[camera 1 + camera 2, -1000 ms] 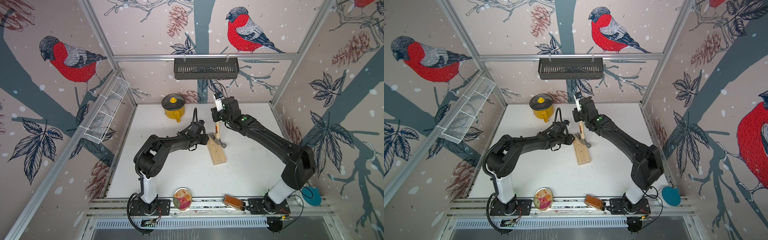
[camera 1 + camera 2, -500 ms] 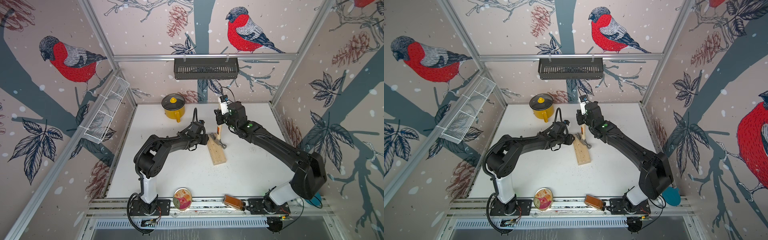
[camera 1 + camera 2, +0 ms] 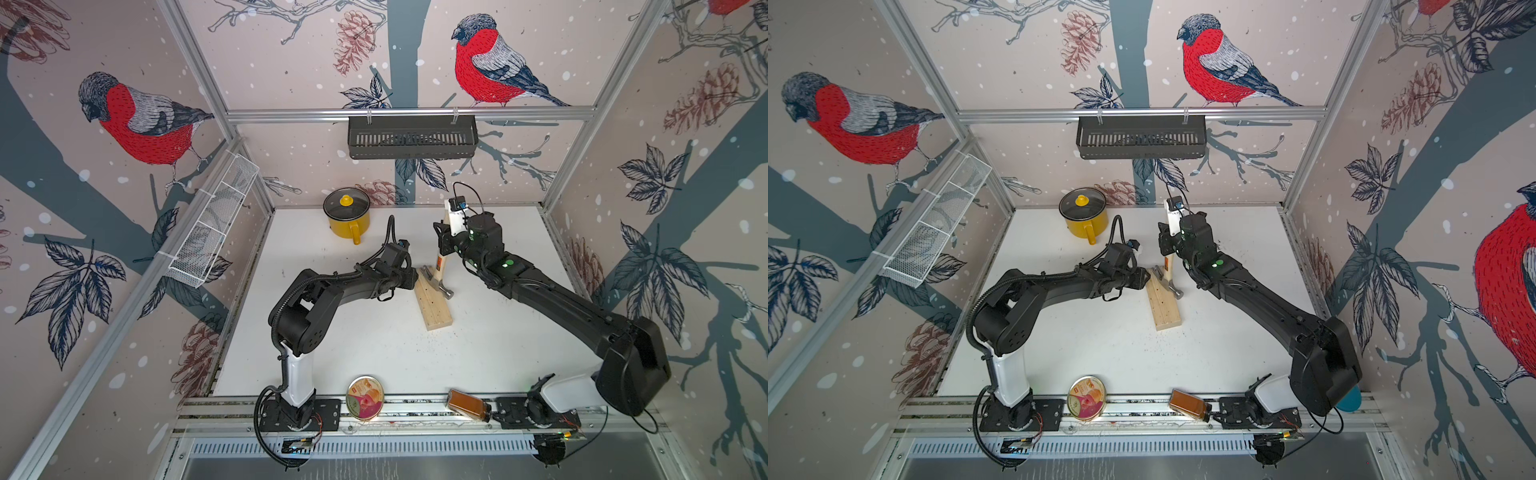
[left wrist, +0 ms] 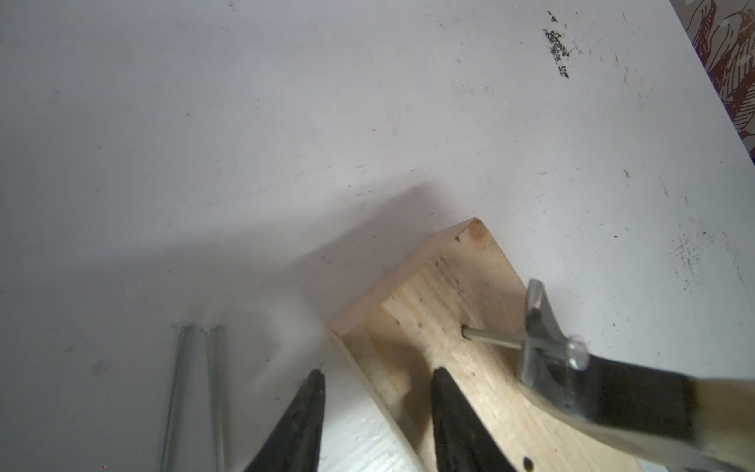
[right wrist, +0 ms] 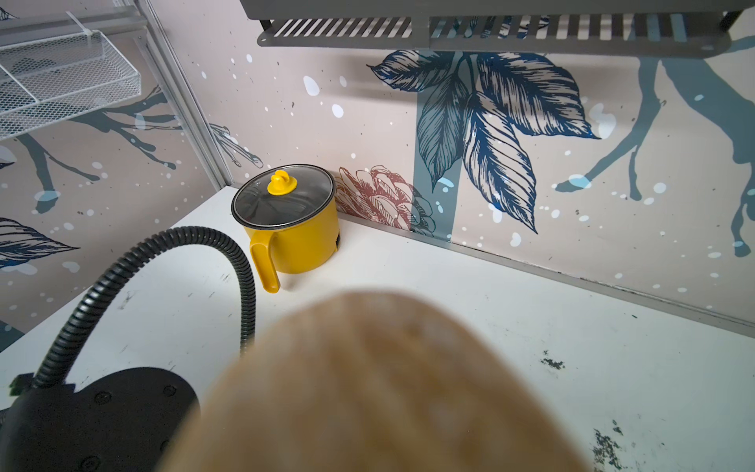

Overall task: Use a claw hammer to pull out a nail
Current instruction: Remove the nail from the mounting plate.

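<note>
A claw hammer point(image 3: 439, 266), with a grey steel head, a curved split claw and a pale wooden handle bearing a small red-orange label, stands nearly upright near the middle of the white bench point(image 3: 374, 357). Its head sits on the far end of a pale rectangular wooden block point(image 3: 433, 309), and the handle rises from there toward the bench's far edge. In both top views the right gripper point(image 3: 444, 247) is clamped on the upper part of the handle. Its fingers do not show in the right wrist view, where the blurred butt of the handle fills the foreground.

In the left wrist view the split claw straddles the shaft of a thin grey steel nail point(image 4: 490, 338), just under its flat round head. The nail leans, much of its shaft clear of the wood and its tip still in the block.

The left gripper point(image 4: 378, 374) is at the same end of the block, its fingers partly apart and closed on nothing. One finger lies over the block's top face and the other is off its long side, above the bench. Whether it presses on the wood cannot be told. Two long grey loose nails point(image 4: 215, 388) lie side by side on the bench just beside that finger.

A yellow pot point(image 3: 347, 224) with a glass lid stands at the far edge, toward the far left corner. A round tin point(image 3: 365, 397) and an amber bottle point(image 3: 465, 409) lie along the front edge
</note>
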{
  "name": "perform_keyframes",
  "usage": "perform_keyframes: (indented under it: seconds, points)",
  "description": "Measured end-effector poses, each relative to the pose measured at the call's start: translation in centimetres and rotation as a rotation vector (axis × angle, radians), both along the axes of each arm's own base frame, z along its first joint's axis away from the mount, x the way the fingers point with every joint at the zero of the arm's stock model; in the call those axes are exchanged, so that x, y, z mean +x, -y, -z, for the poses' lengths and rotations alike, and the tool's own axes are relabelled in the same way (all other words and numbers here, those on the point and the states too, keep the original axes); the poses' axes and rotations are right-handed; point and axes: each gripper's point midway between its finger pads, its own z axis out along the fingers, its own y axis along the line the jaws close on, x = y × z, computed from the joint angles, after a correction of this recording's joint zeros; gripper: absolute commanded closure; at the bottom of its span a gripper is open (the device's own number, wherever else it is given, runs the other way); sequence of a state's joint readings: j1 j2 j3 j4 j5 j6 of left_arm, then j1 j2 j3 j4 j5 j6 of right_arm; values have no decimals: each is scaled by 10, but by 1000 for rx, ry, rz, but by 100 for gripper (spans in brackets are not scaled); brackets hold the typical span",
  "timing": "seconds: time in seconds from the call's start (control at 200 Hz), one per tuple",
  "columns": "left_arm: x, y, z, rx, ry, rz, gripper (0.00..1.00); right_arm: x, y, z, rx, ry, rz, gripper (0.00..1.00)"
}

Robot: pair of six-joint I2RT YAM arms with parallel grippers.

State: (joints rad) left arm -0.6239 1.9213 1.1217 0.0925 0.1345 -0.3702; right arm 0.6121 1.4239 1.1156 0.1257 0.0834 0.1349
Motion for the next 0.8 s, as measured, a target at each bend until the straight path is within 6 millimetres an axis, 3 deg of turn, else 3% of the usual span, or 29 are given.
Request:
perform_keyframes:
  seconds: [0.8]
  points:
    - [3, 2, 1, -9, -2, -4, 57, -10, 9, -3, 47, 64, -2, 100]
